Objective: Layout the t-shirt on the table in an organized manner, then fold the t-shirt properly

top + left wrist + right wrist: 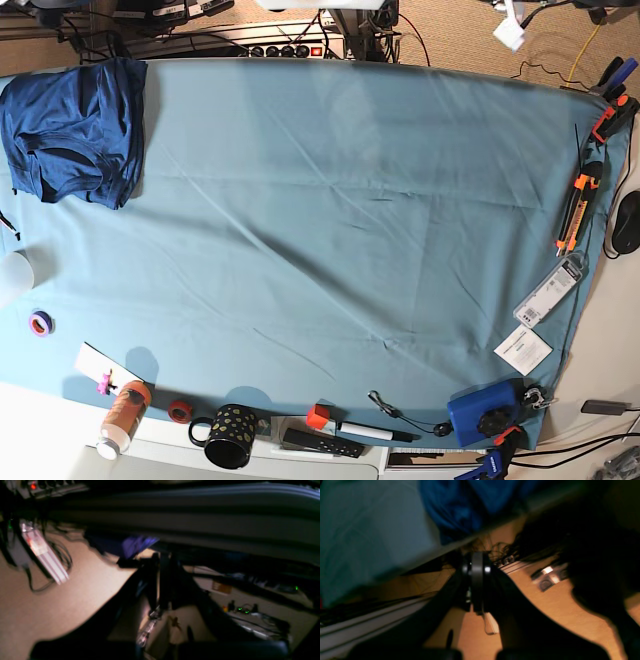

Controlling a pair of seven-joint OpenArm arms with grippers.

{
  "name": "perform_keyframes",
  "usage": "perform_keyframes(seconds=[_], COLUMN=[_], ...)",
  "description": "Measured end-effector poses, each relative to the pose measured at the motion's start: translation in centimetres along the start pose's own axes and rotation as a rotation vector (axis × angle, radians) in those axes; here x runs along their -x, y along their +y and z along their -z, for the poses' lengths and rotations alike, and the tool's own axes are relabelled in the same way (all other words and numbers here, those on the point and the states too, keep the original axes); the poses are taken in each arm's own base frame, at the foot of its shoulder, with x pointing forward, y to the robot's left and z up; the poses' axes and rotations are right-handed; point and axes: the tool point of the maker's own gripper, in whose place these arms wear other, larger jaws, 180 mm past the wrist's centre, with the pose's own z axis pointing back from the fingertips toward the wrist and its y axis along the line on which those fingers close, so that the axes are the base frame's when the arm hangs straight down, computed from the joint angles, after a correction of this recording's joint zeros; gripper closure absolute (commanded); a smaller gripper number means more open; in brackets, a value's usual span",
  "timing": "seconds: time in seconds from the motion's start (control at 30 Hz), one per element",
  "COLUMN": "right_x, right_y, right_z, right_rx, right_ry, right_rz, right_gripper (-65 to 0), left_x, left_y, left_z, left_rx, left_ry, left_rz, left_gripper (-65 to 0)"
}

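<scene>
One t-shirt (72, 128) is lying bunched and roughly folded at the far left corner of the table (330, 200) in the base view, dark navy-blue and plain, with its collar band showing near its left side. One black mug with gold dots (230, 436) is standing on the near edge, beside one red tape roll (179, 410) and one orange bottle with a white cap (122, 417). One purple tape roll (40, 323) is sitting near the left edge. Two white tags (522, 349) are lying toward the right edge, their print too small to read, and one blue box (482, 412) is resting at the near right corner. Both grippers are showing only in the blurred wrist views: the left gripper (160, 585) and the right gripper (477, 580) are each hanging beyond the table's edge over the floor, with jaws pressed together on nothing. In the right wrist view the shirt's blue cloth is lying at the table's rim, apart from the gripper.
</scene>
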Motion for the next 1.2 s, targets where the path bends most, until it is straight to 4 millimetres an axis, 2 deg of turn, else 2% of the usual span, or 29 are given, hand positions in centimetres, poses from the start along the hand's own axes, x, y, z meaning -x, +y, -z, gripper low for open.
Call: perform_keyframes(seconds=[0.17, 0.3, 0.43, 0.6, 0.7, 0.8, 0.93, 1.1, 1.2], right_x=[5.1, 8.7, 11.6, 14.6, 18.5, 20.8, 23.1, 25.2, 26.2], right_y=[-1.8, -2.0, -1.3, -0.4, 0.3, -0.8, -2.1, -2.8, -4.0], right_z=[3.2, 6.6, 10.1, 12.8, 13.6, 14.2, 14.9, 15.4, 15.5], right_rx=[-0.071, -0.143, -0.207, -0.240, -0.193, -0.089, 0.011, 0.058, 0.154], right_ry=[0.097, 0.169, 0.207, 0.282, 0.480, 0.555, 0.640, 0.722, 0.764], right_rz=[0.223, 0.388, 0.542, 0.655, 0.593, 0.486, 0.288, 0.042, -0.028], right_gripper=[0.0, 0.0, 0.0, 0.0, 0.0, 0.0, 0.0, 0.0, 0.0], left_x=[0.2, 0.3, -0.1, -1.1, -1.7, -0.4, 2.1, 6.6, 7.4], left_y=[4.0, 6.4, 7.8, 8.8, 10.0, 10.6, 9.7, 9.0, 9.6], left_z=[0.5, 1.1, 1.5, 1.4, 1.5, 3.0, 6.9, 10.6, 12.0], left_rx=[-0.006, -0.003, 0.003, -0.012, -0.079, -0.132, -0.147, -0.185, -0.239], left_ry=[-0.035, -0.058, -0.075, -0.162, -0.197, -0.130, -0.009, 0.221, 0.311], left_rz=[-0.157, -0.260, -0.318, -0.353, -0.333, -0.298, -0.207, 0.024, 0.177], left_gripper=[0.0, 0.0, 0.0, 0.0, 0.0, 0.0, 0.0, 0.0, 0.0])
